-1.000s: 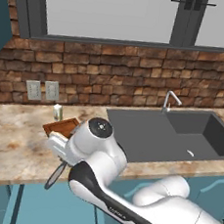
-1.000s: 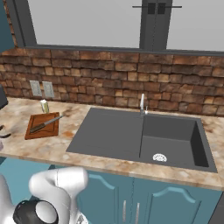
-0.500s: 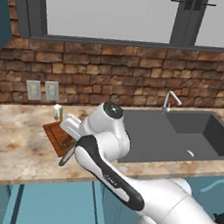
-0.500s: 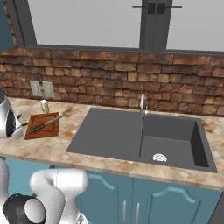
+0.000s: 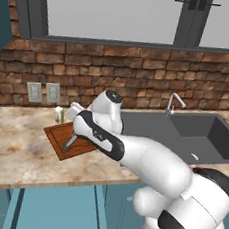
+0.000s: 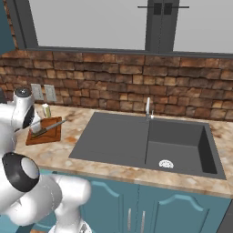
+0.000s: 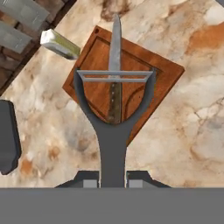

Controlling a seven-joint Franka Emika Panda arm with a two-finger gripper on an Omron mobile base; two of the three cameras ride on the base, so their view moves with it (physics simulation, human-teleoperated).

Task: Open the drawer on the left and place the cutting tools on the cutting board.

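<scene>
I have the gripper (image 7: 113,183) clamped on the grey handle of a Y-shaped peeler (image 7: 113,116), whose forked head and thin silver blade hang over the cutting board (image 7: 162,83). In the left base view the peeler (image 5: 71,143) dangles below the hand, above the board (image 5: 58,136). A knife (image 7: 115,65) lies on the board, its silver blade pointing toward the far corner and its dark handle under the peeler's fork; from the right base view I see the knife (image 6: 49,128) lying slantwise across the board (image 6: 38,137). A small white-green carton (image 7: 59,43) stands just beside the board's far edge, near the brick wall (image 5: 141,74). The board rests on the marbled counter (image 7: 192,122), left of the dark sink (image 6: 136,141).
</scene>
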